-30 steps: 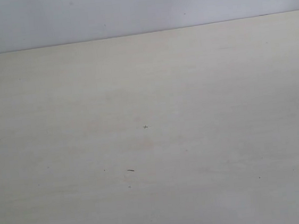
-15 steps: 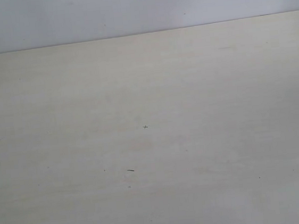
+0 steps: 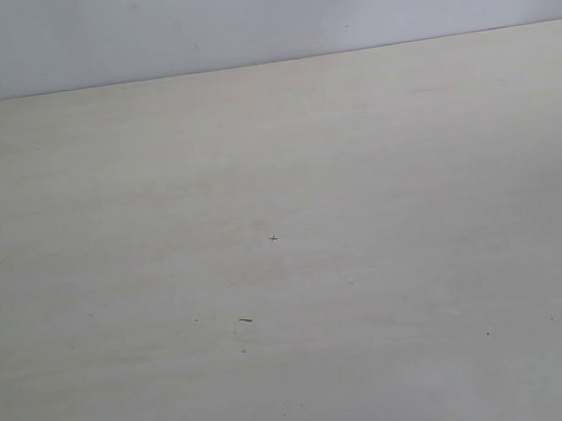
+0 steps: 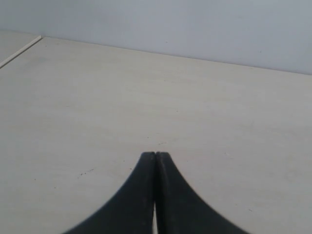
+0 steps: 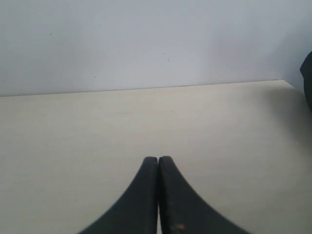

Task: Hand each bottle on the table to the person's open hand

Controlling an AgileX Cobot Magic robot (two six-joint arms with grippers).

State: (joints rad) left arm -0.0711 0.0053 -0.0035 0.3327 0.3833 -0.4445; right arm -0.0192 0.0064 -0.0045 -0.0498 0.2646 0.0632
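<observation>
- Zero bottles show in any view, so I cannot say which way one lies from either arm, how its long axis runs, or which arm is nearer.
- No open hand is in sight either.
- Left fingers (image 4: 139, 195) are clenched tip to tip on nothing, over the tabletop (image 4: 73, 97).
- Right fingers (image 5: 141, 195) are likewise pressed together and empty.
- Exterior view gives only tabletop, a few dark specks (image 3: 244, 321) and the pale wall (image 3: 260, 12); neither arm appears there.
- Right wrist view alone catches a dark shape (image 5: 307, 78) at its edge, too cut off to name.
- My judgement: the bottles are either all handed over or not set out; I'd want a target before moving.
</observation>
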